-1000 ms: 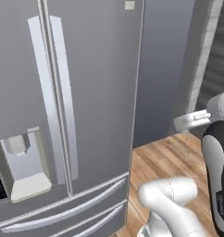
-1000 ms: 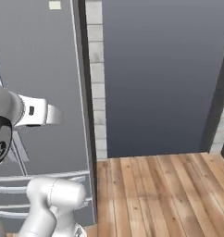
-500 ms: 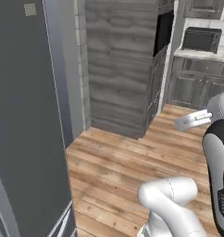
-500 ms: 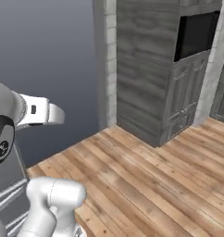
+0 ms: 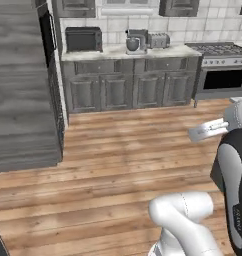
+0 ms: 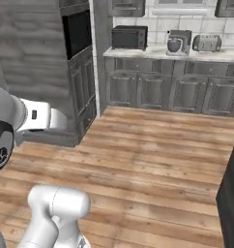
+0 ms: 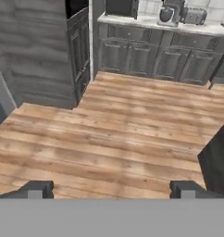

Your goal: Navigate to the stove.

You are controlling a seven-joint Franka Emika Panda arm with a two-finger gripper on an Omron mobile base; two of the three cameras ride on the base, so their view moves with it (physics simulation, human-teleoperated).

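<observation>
The stove (image 5: 221,67) stands at the far right of the left base view, across the wooden floor. It is a steel range with dark grates on top, a knob row and a black oven door. It adjoins the right end of the grey counter run. In the hand view my gripper (image 7: 111,190) is open. Its two dark fingertips (image 7: 36,189) sit wide apart with only floor between them. It hangs over the floor, far from the stove.
A black microwave (image 5: 83,38), a mixer (image 5: 135,41) and a toaster (image 5: 158,40) sit on the counter above grey cabinets (image 5: 128,90). A tall wood-grain cabinet (image 5: 23,100) with a built-in oven (image 6: 78,33) stands left. A dark block (image 6: 231,189) is close on the right. Bare wooden floor (image 5: 118,165) lies ahead.
The whole picture has swung: the base turned away from the fridge, past the tall cabinet, and the counter run and stove have come into view. The arm holds the same pose.
</observation>
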